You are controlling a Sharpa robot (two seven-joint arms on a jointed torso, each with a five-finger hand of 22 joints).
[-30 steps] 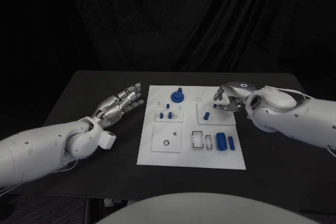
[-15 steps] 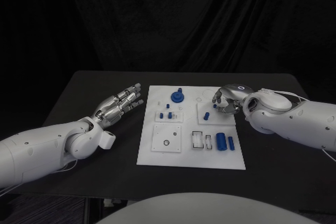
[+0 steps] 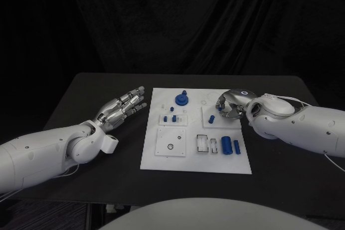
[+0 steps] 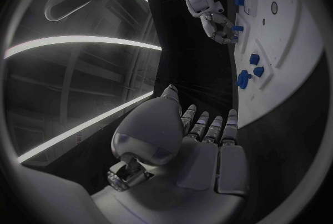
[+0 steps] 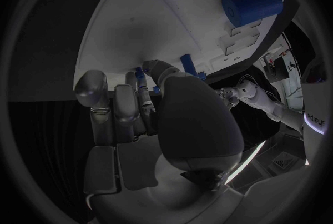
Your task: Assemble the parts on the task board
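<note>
Black desk (image 3: 93, 90), dark curtain behind, one white task board (image 3: 194, 162) lying centred.
Left hand (image 3: 122, 108) hovering, fingers spread, holding nothing; right hand (image 3: 234, 103) curling over the board, grip unclear.

The task board (image 3: 196, 162) lay mid-table (image 3: 86, 90); the left hand (image 3: 122, 108) hovered just beside its left edge; the right hand (image 3: 231, 104) sat over its far right corner; a cylinder part (image 3: 226, 145) lay on its near right.

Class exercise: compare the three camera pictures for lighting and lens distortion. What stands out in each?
Head view: dark backdrop and table, the white task board is the brightest area, edges straight. Left wrist view: fisheye circle, the board's edge bows, bright curved light strips behind the left robot hand. Right wrist view: the right robot hand looms dark and the board curves.
</note>
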